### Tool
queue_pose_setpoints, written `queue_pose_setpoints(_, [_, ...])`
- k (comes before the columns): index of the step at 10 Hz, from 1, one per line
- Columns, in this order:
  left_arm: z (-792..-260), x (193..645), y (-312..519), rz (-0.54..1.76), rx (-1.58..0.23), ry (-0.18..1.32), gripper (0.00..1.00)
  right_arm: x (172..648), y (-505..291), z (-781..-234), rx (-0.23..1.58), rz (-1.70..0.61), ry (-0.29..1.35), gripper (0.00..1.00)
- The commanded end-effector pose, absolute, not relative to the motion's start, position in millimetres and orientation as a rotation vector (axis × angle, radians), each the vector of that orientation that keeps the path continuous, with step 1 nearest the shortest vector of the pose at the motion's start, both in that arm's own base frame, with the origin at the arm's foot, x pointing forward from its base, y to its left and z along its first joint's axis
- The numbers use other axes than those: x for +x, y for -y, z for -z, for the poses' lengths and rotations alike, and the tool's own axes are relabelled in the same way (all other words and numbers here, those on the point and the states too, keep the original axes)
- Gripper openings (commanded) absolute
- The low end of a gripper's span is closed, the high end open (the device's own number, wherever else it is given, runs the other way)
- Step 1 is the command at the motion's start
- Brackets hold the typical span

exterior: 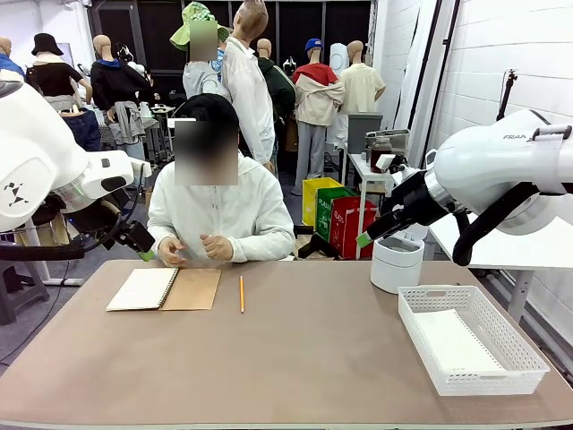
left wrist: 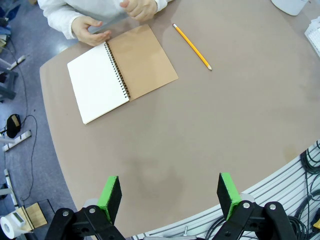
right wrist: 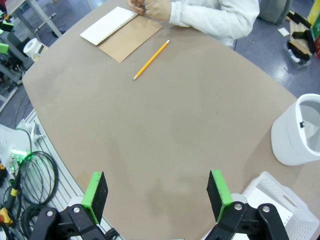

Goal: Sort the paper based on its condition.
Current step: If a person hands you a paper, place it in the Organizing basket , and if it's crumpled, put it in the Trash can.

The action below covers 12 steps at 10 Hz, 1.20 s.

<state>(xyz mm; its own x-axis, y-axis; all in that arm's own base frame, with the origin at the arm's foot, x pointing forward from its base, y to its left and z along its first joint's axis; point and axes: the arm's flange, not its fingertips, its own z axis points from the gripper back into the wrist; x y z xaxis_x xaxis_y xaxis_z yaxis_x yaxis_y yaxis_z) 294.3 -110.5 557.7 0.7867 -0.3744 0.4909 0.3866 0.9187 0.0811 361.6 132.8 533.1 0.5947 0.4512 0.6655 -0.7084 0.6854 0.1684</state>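
Front view looks across the brown surface [exterior: 295, 358] to the person seated at its far edge, both hands [exterior: 192, 248] drawn together just behind the open spiral-bound notebook with a white page and brown cardboard cover [exterior: 166, 288]. From the left wrist view, those hands [left wrist: 115, 20] seem to hold no sheet of paper [left wrist: 107, 25] above the notebook's top edge.

A yellow pencil [exterior: 241, 293] lies beside the notebook, pointing from far edge toward near edge. Toward the right edge stand a white cylindrical bin [exterior: 397, 262] and, nearer, a white perforated plastic basket [exterior: 470, 338], probably the two destinations for crumpled and smooth sheets, set within the right arm's reach.

Both arms hang raised and back, presumably waiting for a sheet. The left gripper [left wrist: 170, 197] has its jaws wide apart over the bare near edge; the right gripper [right wrist: 157, 196] likewise holds its jaws apart, with nothing between them.
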Motion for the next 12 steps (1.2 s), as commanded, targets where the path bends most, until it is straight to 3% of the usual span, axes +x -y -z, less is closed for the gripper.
queue_pose_setpoints(1, [-558.0,294.2,110.5,0.411,-0.026,0.524,1.0,361.9,-133.6,-533.6,0.456,-0.697,0.63,1.0])
queue_pose_setpoints(12, [-558.0,294.2,110.5,0.411,-0.026,0.524,1.0,361.9,-133.6,-533.6,0.456,-0.697,0.63,1.0])
